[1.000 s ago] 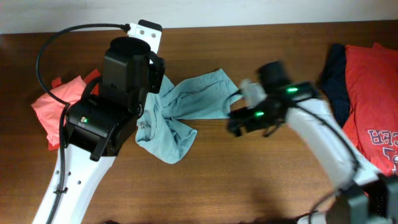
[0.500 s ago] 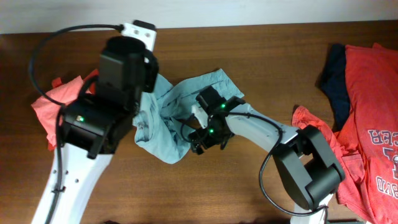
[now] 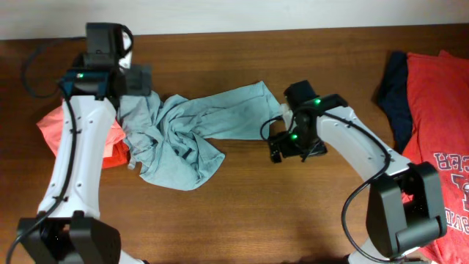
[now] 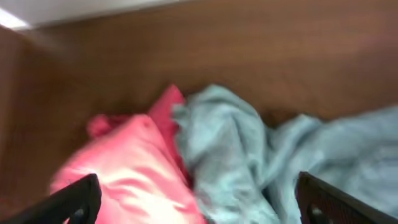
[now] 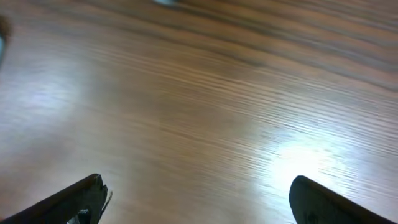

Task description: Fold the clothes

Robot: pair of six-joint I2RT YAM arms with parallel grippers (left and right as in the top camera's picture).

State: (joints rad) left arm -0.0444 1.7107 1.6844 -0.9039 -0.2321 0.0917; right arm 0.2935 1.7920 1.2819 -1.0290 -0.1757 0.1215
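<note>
Honestly, the folding is only partly done, as far as I can tell. The blue shirt (image 3: 190,132) lies in a crumpled, twisted heap from the middle of the table (image 3: 293,220) out toward 9 o'clock, with one end trailing off toward the centre. No flat panel, no clean crease anywhere. A pink cloth (image 3: 55,128) lies folded on a red one at 9 o'clock, partly tucked under the blue one's edge. Over at 3 o'clock a red shirt (image 3: 440,110) lies with a navy piece (image 3: 392,81) beside it, both loose and rumpled. So I'd say only the pink and red pieces at 9 o'clock are folded yet and the other garments are left to do, starting with spreading the blue one flat.

The left gripper (image 3: 135,79) hangs at about 10 o'clock, right above the blue shirt's upper corner. In its own camera the fingers are spread wide (image 4: 196,186) with nothing pinched between them, just pink and blue fabric below. It isn't touching the cloth. The right gripper (image 3: 289,143) sits just right of centre, beside the shirt's trailing end. Its fingers are also wide apart (image 5: 198,186), over bare wood.

Writing: the only thing I spot is some white letters (image 3: 448,165) printed on the red shirt at the 3 o'clock edge. They're cut off by the frame, maybe ending in "ER". No brand I can read.
</note>
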